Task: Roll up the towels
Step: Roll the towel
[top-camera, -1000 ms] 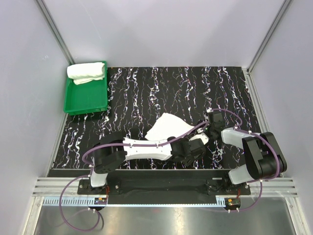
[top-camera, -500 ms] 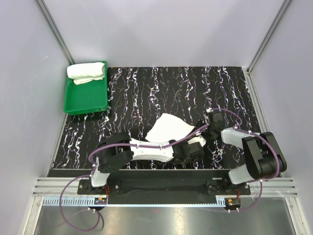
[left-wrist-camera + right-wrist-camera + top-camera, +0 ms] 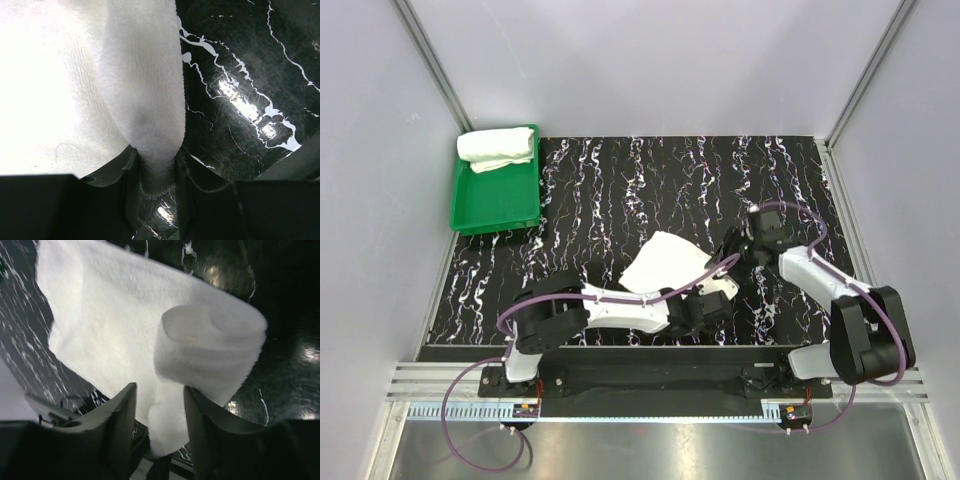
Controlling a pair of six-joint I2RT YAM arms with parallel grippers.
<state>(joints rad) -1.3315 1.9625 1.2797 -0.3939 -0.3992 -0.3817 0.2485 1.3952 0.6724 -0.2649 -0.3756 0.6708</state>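
Observation:
One white towel point(image 3: 660, 262) lies on the black marbled table, its right end turned into a loose roll point(image 3: 210, 345). My left gripper point(image 3: 705, 300) is shut on the roll's near end, and the cloth is pinched between the jaws in the left wrist view point(image 3: 156, 172). My right gripper point(image 3: 733, 252) stands at the roll's far end. Its jaws are open on either side of a hanging fold of the towel point(image 3: 165, 420), with a gap showing on the left side. The second towel point(image 3: 498, 148) lies rolled at the far end of the green tray point(image 3: 495, 222).
The green tray stands at the table's far left corner. Grey walls and metal posts close in the table on three sides. The left arm point(image 3: 610, 305) lies low across the near edge of the table.
My right arm has stretched out, and its gripper has moved up over the roll's far end. My left gripper has moved down and closed on the towel.

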